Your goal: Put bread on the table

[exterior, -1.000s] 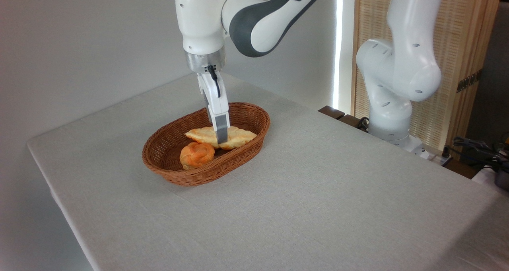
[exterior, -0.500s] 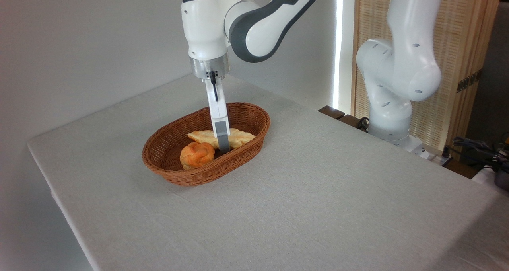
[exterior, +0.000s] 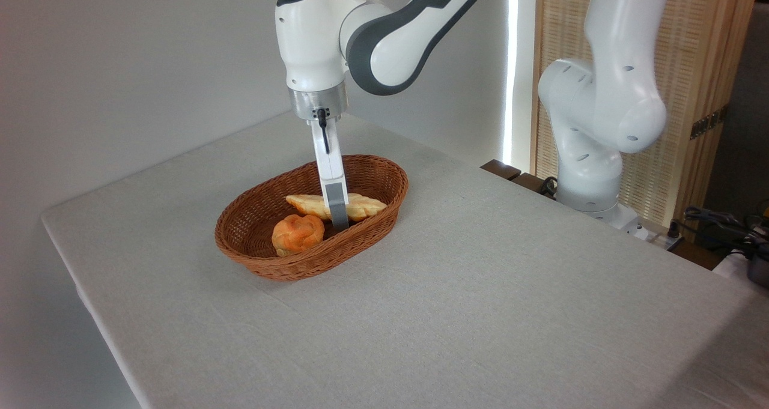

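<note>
The claw [exterior: 339, 220] reaches into the basket [exterior: 384, 202] astride the bread [exterior: 363, 205]; whether it grips cannot be told. Next, lift it onto the bench [exterior: 480, 289].

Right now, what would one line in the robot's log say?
phase: reaching for bread | jaws: down in basket astride bread, grip state unclear | bread: in basket, beside bun | table: no bread yet

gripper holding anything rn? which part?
Cannot tell for sure. The gripper is down across the middle of the bread in the basket; only one finger shows, so a closed grip is unconfirmed.
</note>
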